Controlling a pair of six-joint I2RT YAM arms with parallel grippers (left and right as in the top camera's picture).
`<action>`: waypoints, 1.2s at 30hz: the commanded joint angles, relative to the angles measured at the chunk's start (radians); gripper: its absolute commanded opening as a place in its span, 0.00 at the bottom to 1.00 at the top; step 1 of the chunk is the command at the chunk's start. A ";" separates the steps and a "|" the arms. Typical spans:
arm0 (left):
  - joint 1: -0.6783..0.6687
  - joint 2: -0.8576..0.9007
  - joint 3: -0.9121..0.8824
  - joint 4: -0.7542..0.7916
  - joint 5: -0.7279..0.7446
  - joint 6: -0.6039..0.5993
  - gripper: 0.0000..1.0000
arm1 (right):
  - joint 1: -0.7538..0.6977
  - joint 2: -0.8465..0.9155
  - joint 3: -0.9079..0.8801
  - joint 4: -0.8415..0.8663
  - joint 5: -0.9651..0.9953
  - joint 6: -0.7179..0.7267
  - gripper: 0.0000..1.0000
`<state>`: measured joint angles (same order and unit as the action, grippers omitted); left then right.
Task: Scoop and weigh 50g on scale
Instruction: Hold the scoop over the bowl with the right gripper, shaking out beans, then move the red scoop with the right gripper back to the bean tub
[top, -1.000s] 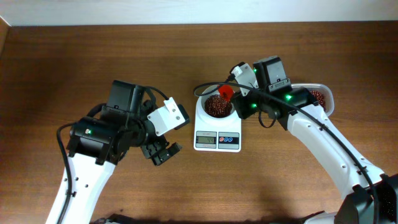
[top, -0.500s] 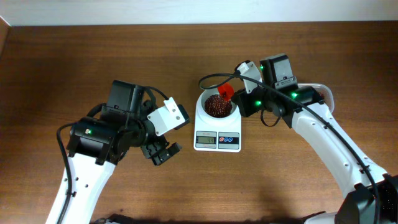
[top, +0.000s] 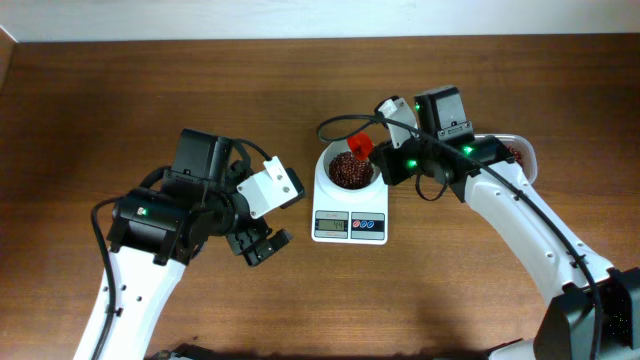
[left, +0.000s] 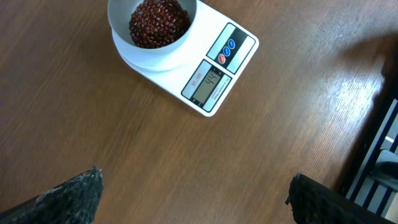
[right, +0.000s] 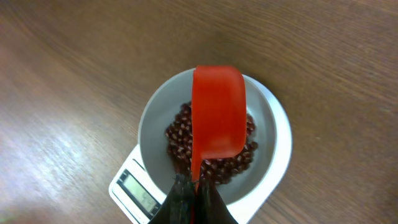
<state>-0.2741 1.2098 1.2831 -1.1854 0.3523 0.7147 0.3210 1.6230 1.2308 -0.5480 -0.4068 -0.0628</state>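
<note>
The white scale (top: 348, 226) stands at the table's middle. Its round white bowl (top: 328, 176) holds a heap of red beans (top: 348, 170). My right gripper (right: 198, 183) is shut on the thin handle of a red scoop (right: 217, 112). The scoop hangs over the bowl (right: 149, 118) with its smooth red back toward the wrist camera, so its inside is hidden. In the overhead view the scoop (top: 361, 147) sits over the bowl's far right rim. My left gripper (left: 194, 177) is open over bare wood left of the scale (left: 217, 59), holding nothing.
A clear tub of red beans (top: 514, 155) stands at the right, mostly hidden behind the right arm. The scale's grey display (left: 208, 83) and buttons (left: 227, 50) face the front edge. A black frame (left: 379, 149) shows at the right of the left wrist view.
The right wrist shifted slightly away from the bowl and part way back. The scoop has stayed over the bowl's far right rim. The left arm has not moved.
</note>
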 joint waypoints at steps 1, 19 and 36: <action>0.005 -0.009 0.014 0.002 0.014 0.013 0.99 | -0.019 0.005 0.027 0.019 -0.139 0.045 0.04; 0.005 -0.009 0.014 0.002 0.014 0.013 0.99 | -0.317 -0.019 0.027 0.005 -0.418 0.074 0.04; 0.005 -0.009 0.014 0.002 0.014 0.013 0.99 | -0.708 -0.067 0.027 -0.255 -0.420 -0.065 0.04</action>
<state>-0.2741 1.2098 1.2831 -1.1851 0.3523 0.7147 -0.3500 1.5826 1.2373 -0.7845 -0.8074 -0.1051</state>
